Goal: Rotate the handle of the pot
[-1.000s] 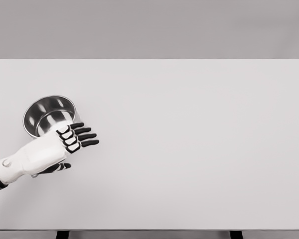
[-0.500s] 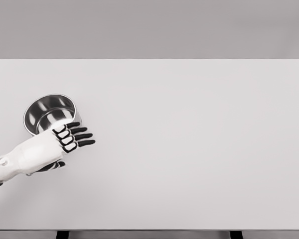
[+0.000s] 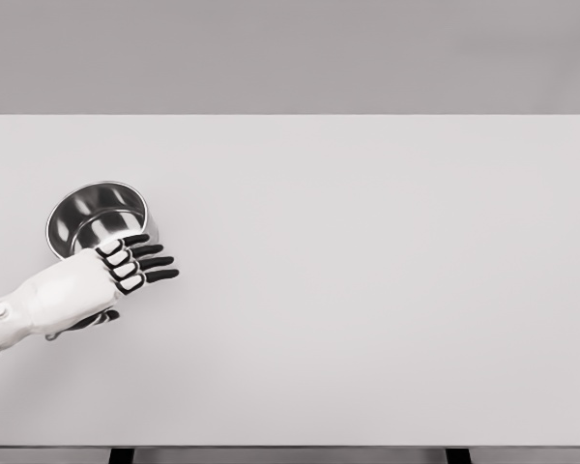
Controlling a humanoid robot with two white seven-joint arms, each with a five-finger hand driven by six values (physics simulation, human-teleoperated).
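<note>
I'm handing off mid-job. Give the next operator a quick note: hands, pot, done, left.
Left hand: at the pot's near right side, fingers extended, holding nothing; contact with the pot cannot be told.
Right hand: out of view.
Pot: upright on the table, far left. No handle is visible; the hand covers the near rim.
Done: hand brought to the pot.
Left: find the handle and rotate it; progress cannot be judged.

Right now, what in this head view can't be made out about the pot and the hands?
- Pot handle: none shows; the left hand covers the pot's near side.
- Contact: whether the fingers touch the pot cannot be told.
- Left thumb: mostly hidden under the palm.
- Left forearm: cut off by the picture's left edge.
- Right hand: out of view.
- Table legs: cut off at the bottom edge.
</note>
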